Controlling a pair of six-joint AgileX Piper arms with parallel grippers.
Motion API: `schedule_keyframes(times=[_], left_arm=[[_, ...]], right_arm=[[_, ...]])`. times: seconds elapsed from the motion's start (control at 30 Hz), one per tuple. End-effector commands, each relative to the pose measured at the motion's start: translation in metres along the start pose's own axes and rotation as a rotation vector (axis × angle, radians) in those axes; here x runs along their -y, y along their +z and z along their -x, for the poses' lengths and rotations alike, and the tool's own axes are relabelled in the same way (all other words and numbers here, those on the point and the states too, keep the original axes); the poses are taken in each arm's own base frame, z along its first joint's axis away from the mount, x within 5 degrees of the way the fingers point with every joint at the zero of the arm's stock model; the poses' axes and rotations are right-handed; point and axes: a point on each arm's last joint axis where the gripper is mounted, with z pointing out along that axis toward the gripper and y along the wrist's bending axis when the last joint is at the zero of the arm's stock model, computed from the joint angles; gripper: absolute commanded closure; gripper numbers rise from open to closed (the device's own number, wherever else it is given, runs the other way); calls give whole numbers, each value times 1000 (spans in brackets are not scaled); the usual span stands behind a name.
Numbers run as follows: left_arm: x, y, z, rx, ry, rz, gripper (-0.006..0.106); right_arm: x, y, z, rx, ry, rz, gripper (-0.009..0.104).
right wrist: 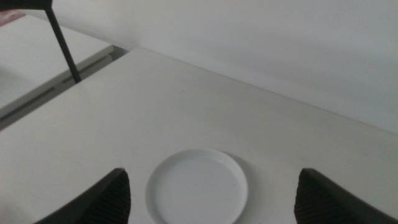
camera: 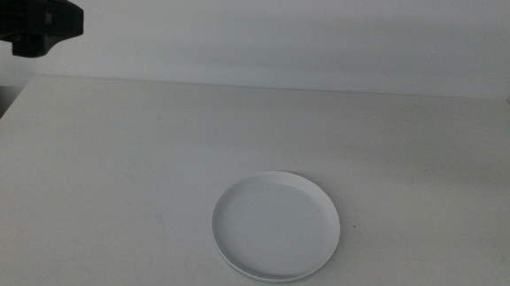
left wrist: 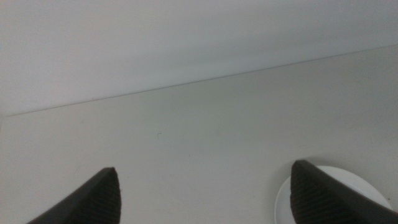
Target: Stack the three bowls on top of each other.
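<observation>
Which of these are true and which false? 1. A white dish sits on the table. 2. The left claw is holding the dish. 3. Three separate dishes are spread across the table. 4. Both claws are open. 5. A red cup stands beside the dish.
1. True. A white dish sits on the table, toward its near edge. A second rim shows just under its near edge, so it may rest on another dish.
2. False. The left claw holds nothing; the dish lies off to one side of it.
3. False. Only one spot on the table holds any dishes.
4. True. The left claw and the right claw both have their jaws wide apart, with nothing between them.
5. False. No cup is visible.
</observation>
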Motion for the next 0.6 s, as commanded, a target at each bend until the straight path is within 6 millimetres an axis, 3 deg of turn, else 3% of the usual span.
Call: schedule_keyframes(times=[0.0,0.13,0.27,0.57], left_arm=[[0,-10,12,105,-17,3,10],[0,-25,-1,153,11,30,10],[0,-53,-30,283,17,54,10],[-5,-93,-124,395,-12,194,10]], right_arm=[[2,-3,12,95,-32,-32,13],[9,1,6,131,-67,-97,13],[21,2,-15,189,-47,-206,13],[41,-2,-104,215,-11,-503,13]])
